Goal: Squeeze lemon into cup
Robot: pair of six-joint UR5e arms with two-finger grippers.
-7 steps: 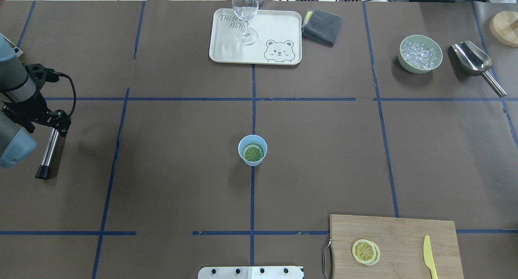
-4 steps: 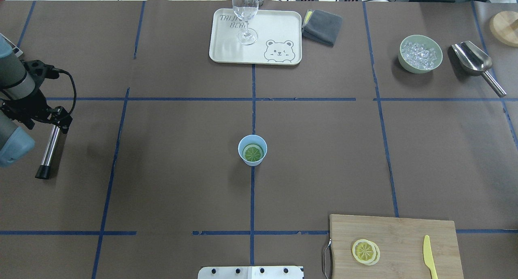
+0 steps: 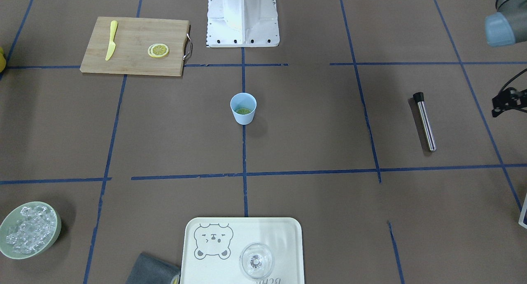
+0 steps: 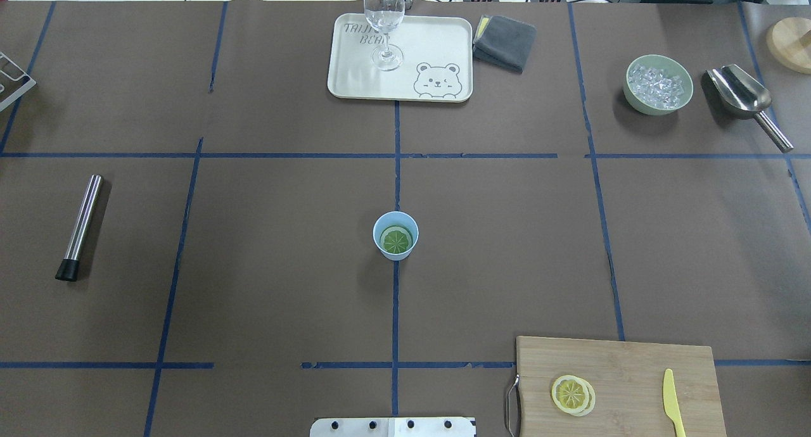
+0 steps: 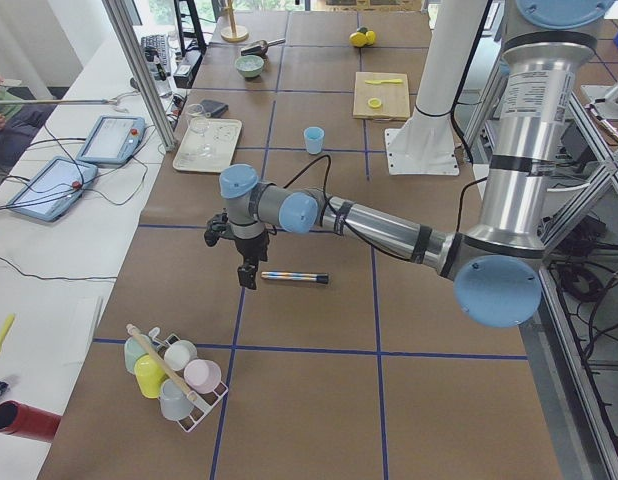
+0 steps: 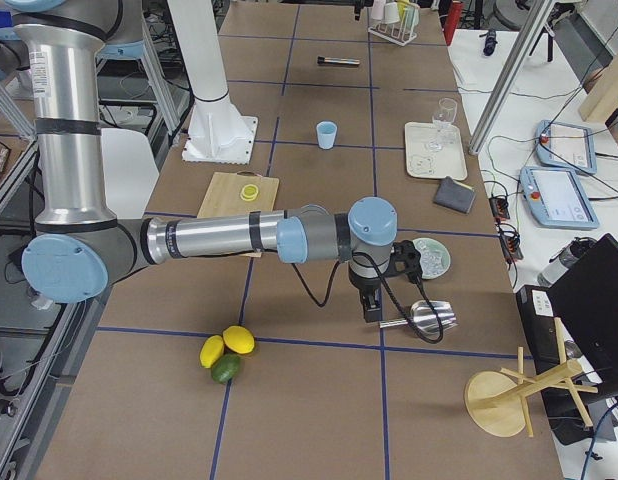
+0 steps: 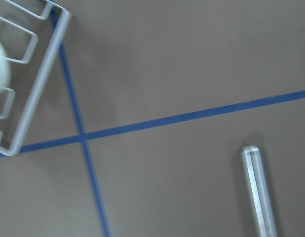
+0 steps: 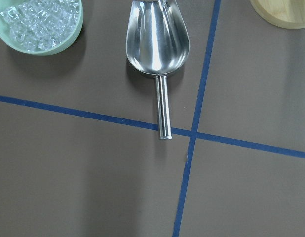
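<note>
The light-blue cup [image 4: 395, 254] stands upright at the table's middle, also in the front view [image 3: 243, 115]. A round, segmented, yellow-green lemon piece [image 4: 396, 239] lies inside it, cut face up. My left gripper [image 5: 247, 278] hangs far to the left, beside a steel rod [image 5: 294, 277], and it is open. My right gripper [image 6: 372, 308] hangs far to the right, by the metal scoop [image 6: 429, 318], and it is open too. Neither wrist view shows fingers. Both grippers are out of the overhead view.
A wooden board [image 4: 633, 367] at the near right holds a flat lemon slice [image 4: 570, 394] and a yellow knife [image 4: 671, 402]. A tray [image 4: 431, 38] with a clear glass [image 4: 384, 19], a grey cloth [image 4: 505, 41], an ice bowl [image 4: 656, 111] and a cup rack [image 5: 179, 375] line the edges.
My left arm has drawn back to the left and left the overhead view. The steel rod it stood over now lies fully uncovered. The cup has not moved.
</note>
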